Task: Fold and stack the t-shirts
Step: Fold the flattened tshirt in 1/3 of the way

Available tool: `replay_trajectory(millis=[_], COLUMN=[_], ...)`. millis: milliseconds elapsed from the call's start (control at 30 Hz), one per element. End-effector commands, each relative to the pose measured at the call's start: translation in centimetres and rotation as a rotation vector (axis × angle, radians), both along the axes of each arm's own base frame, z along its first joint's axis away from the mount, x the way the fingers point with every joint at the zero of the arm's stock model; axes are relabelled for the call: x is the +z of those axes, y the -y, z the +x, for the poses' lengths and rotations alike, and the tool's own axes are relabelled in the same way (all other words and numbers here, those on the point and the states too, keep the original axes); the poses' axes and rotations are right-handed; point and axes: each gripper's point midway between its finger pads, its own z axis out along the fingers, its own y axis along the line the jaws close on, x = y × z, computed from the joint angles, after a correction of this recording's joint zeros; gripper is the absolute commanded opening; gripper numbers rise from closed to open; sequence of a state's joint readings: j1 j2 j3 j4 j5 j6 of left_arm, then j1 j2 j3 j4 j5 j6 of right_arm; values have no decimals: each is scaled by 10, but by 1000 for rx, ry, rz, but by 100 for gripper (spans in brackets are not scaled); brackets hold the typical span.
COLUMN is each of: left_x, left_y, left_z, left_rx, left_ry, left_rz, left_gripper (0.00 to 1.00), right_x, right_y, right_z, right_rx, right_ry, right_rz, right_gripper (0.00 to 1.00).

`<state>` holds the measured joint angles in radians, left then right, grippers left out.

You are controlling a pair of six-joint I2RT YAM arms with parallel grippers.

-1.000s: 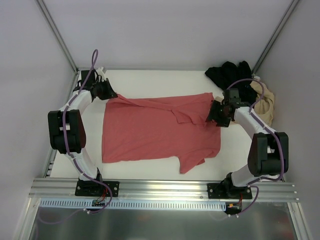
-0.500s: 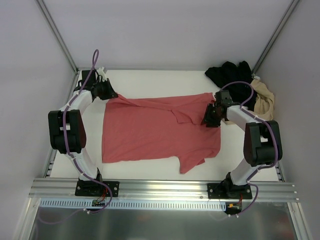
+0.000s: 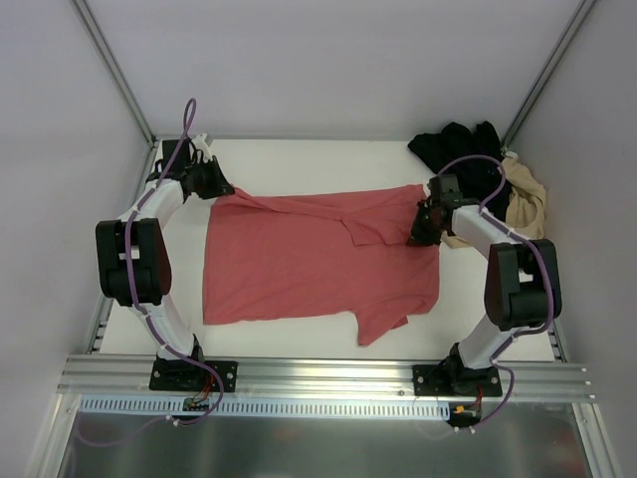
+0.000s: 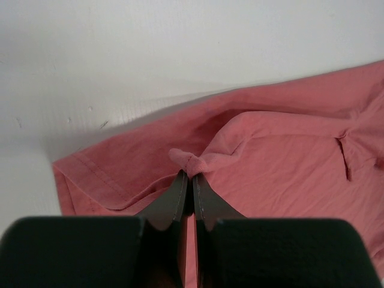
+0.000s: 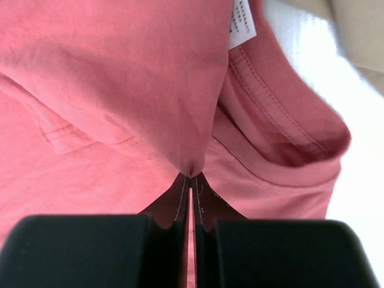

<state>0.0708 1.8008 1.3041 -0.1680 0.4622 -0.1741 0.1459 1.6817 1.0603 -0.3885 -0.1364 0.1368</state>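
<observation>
A coral-red t-shirt (image 3: 314,261) lies spread flat across the middle of the table, one sleeve folded in near its top right. My left gripper (image 3: 221,189) is at the shirt's far left corner, shut on a pinch of its cloth (image 4: 193,162). My right gripper (image 3: 422,235) is at the shirt's right edge by the collar (image 5: 282,120), shut on a fold of the red cloth (image 5: 191,165). A black t-shirt (image 3: 460,151) and a beige t-shirt (image 3: 530,207) lie crumpled in the far right corner.
The white table (image 3: 318,159) is bordered by a metal rail (image 3: 318,373) at the near edge and grey walls on three sides. A white label (image 5: 243,24) shows inside the red shirt's collar.
My right gripper moved left onto the red shirt's right edge and closed on its cloth. The left gripper kept its hold and place.
</observation>
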Motion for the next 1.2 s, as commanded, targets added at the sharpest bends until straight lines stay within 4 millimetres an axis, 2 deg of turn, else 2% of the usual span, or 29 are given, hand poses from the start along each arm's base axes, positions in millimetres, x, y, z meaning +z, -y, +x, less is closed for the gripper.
replay_trajectory(millis=[0, 33, 167, 267, 400, 567, 600, 633, 667, 700, 733, 767, 1000, 1167], left_x=[24, 23, 21, 21, 20, 19, 19, 19, 19, 20, 19, 18, 12, 5], left_y=[4, 4, 5, 5, 6, 7, 7, 7, 6, 7, 7, 5, 2, -3], left_z=[4, 4, 4, 4, 4, 4, 4, 4, 4, 4, 4, 4, -6, -24], left_rx=[-23, -23, -24, -26, -26, -30, -31, -31, -29, -29, -29, -25, 2, 30], left_ry=[76, 75, 69, 69, 67, 62, 62, 64, 64, 65, 64, 62, 24, -19], left_rz=[12, 12, 7, 5, 3, -4, -3, -3, -2, 0, 2, 4, 17, 41], left_gripper=[0, 0, 0, 0, 0, 0, 0, 0, 0, 0, 0, 0, 0, 0], right_x=[39, 49, 67, 73, 71, 58, 55, 51, 50, 49, 49, 49, 57, 56], right_y=[11, 15, 27, 35, 42, 41, 41, 41, 43, 44, 46, 46, 45, 41], right_z=[10, 13, 12, 6, -3, -16, -18, -21, -22, -23, -23, -24, -18, -19], right_rx=[5, -3, -15, -22, -33, -26, -24, -24, -30, -29, -34, -36, -37, -34], right_ry=[91, 115, 134, 135, 123, 90, 79, 64, 63, 62, 62, 57, 59, 58], right_rz=[-51, -52, -76, -89, -92, -78, -78, -82, -90, -95, -104, -107, -105, -81], right_gripper=[1, 0, 1, 0, 1, 1, 10, 24, 58, 71, 78, 99, 99, 99])
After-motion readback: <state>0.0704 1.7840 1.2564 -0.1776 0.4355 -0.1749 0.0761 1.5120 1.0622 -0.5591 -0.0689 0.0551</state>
